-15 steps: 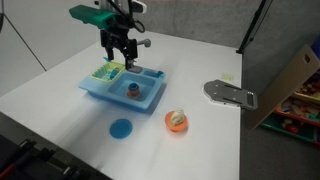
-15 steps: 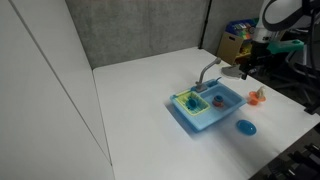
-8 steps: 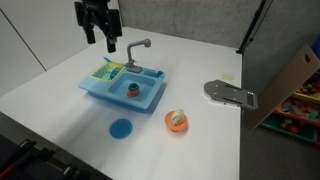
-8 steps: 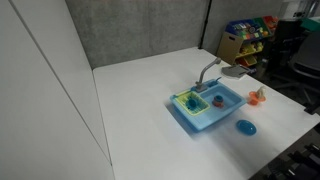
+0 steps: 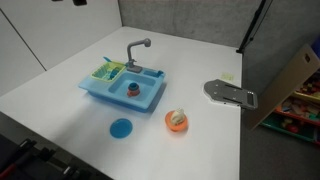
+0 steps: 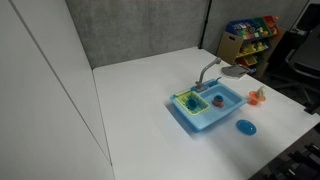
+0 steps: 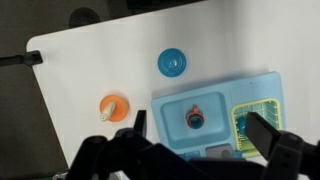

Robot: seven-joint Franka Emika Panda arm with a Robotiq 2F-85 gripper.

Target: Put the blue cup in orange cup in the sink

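Blue cup (image 7: pixel 194 119) upright inside orange cup (image 5: pixel 132 90), sink (image 7: pixel 212 89) basin; tool (image 7: pixel 197 124) wide, empty

Smooth plastic sink (image 5: pixel 118 99), matt white table (image 5: pixel 55 112)

Nested cups (image 5: pixel 132 90) sit in the sink (image 5: pixel 150 100) basin; the disc (image 5: pixel 121 128) and bowl (image 5: pixel 177 120) lie before it.

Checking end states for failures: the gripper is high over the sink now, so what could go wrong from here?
1. The blue cup looks tiny inside the orange cup. It is too small to confirm it is seated, so it may be perched and tip out.
2. The open gripper hangs directly over the sink. Any descent could clip the tall faucet or shove the sink.
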